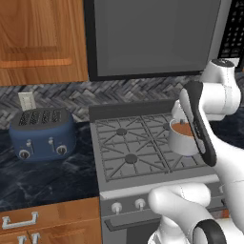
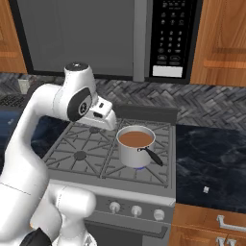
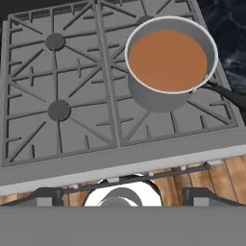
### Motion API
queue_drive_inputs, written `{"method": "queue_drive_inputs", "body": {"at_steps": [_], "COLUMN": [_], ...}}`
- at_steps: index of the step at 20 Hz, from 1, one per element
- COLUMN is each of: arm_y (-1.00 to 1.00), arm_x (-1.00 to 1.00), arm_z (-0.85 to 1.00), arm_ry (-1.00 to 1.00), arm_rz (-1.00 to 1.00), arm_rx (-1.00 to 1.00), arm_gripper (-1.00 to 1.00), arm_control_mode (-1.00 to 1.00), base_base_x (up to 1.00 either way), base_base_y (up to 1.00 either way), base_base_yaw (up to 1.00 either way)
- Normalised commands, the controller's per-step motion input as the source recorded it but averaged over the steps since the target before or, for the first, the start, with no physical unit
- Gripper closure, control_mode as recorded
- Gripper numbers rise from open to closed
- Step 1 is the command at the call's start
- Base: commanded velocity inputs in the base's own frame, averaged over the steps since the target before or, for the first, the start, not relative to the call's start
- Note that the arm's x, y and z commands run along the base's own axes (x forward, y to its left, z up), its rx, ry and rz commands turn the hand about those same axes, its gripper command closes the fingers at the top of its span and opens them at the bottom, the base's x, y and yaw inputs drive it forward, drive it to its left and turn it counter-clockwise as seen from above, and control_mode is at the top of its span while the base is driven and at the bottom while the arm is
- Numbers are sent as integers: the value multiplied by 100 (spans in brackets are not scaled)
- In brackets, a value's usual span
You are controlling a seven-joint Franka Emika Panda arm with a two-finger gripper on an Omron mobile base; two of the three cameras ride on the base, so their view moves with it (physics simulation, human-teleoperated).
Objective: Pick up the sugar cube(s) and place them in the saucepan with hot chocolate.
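Four burners sit under the grey grates of the stove [image 1: 131, 143], and the scene runs from left to right as follows; on the dark marbled counter at the far left stands a blue toaster [image 1: 42, 133], just in front of a wall outlet [image 1: 27, 100]; the stove comes next, with a row of knobs [image 2: 136, 210] along its front edge; the white arm rises over the stove's left half in the right base view, and its gripper [image 2: 106, 115] hangs above the front middle of the stove, though whether the fingers are apart or together cannot be told; the saucepan with hot chocolate [image 2: 136, 145] rests on the front right burner, full of brown liquid, its black handle [image 2: 153, 156] pointing forward and right; a small white sugar cube [image 2: 206, 190] lies on the counter right of the stove, well apart from the pan; above hangs a microwave [image 2: 144, 33].
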Motion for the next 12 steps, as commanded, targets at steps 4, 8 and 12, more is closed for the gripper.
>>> {"method": "queue_drive_inputs", "body": {"at_steps": [4,8,12], "arm_y": [-100,-100,-100], "arm_x": [-33,-11,-15], "arm_z": [-17,-26,-22], "arm_ry": [0,0,-4], "arm_rz": [-10,-4,9], "arm_rx": [13,13,16], "arm_gripper": [-100,-100,-100], "arm_control_mode": [-100,-100,-100], "base_base_x": [0,0,0], "base_base_y": [0,0,0], "base_base_yaw": [0,0,0]}}
